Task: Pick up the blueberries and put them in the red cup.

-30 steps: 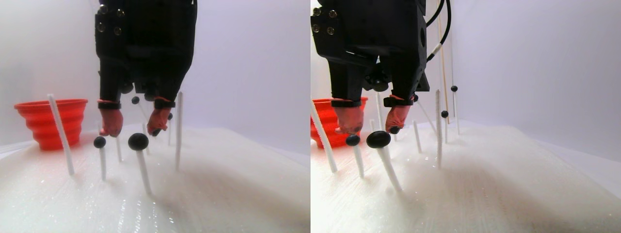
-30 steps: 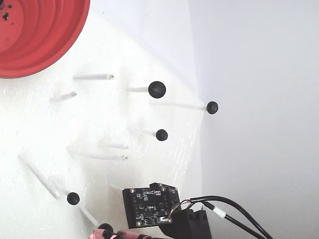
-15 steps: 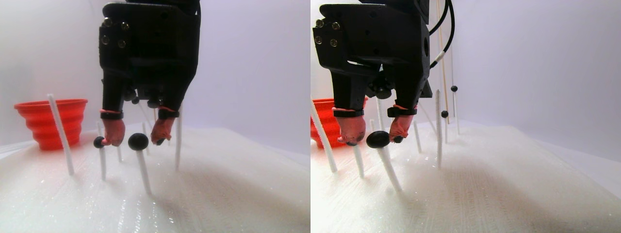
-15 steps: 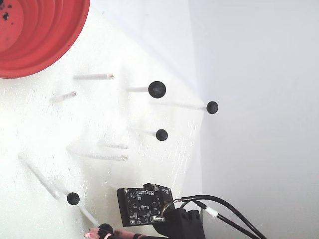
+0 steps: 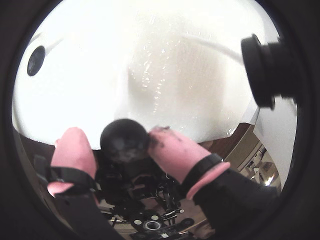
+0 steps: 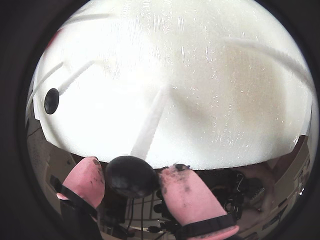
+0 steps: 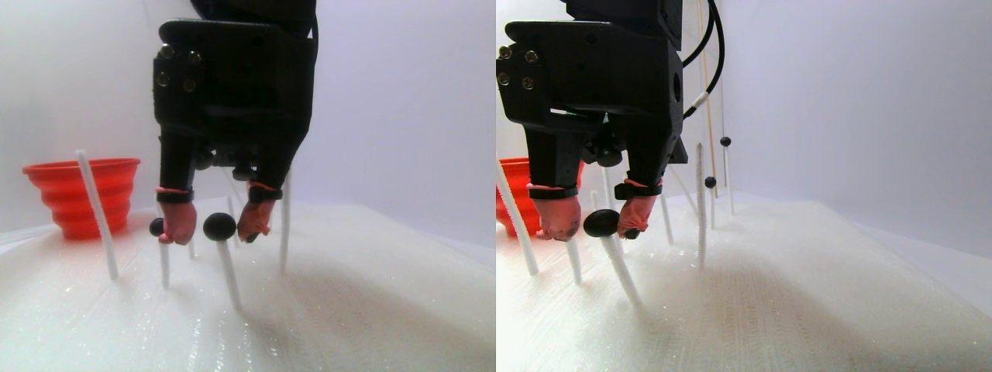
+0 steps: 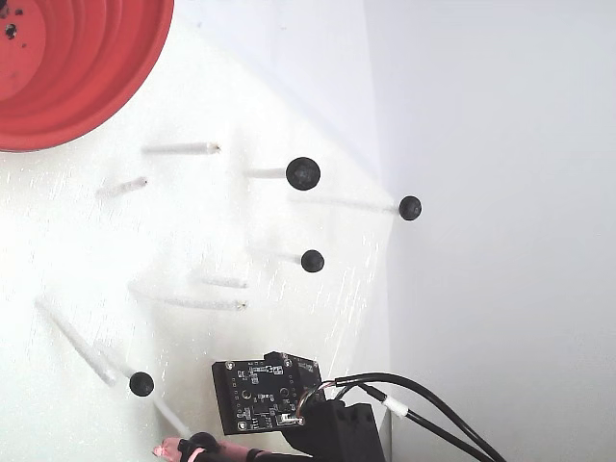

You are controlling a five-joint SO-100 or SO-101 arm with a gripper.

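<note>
**Q:** Item one, nearest?

**A:** Gripper (image 7: pixel 214 229), black body, pink fingertips (image 6: pixel 185 195), pointing down over the white counter (image 7: pixel 349 310). The jaws stand narrowly apart, one on each side of a blueberry (image 5: pixel 124 141) that sits on top of a leaning white stem (image 7: pixel 229 271). In both wrist views the fingertips lie close against the berry. Whether they are actually pressing on it, I cannot tell.

**Q:** Fittings on the arm?

**A:** One bare circuit board (image 8: pixel 260 397) facing up in the fixed view. Black cables (image 8: pixel 433 404) run off to the lower right.

**Q:** Next out?

**A:** A second blueberry (image 8: pixel 141 383) on its own stem, just left of the gripper in the fixed view. Several bare stems (image 8: pixel 181 148) stand around it, with no berry on their tips.

**Q:** Farther out?

**A:** Three more blueberries on stems, well apart from the gripper. One is in the middle (image 8: pixel 312 260), a larger-looking one lies beyond it (image 8: pixel 303 172), and one is at the right edge of the counter (image 8: pixel 410 207).

**Q:** Farthest?

**A:** Red cup (image 8: pixel 87 87), stepped rings inside, upright at the far left of the counter, well clear of every stem.
</note>
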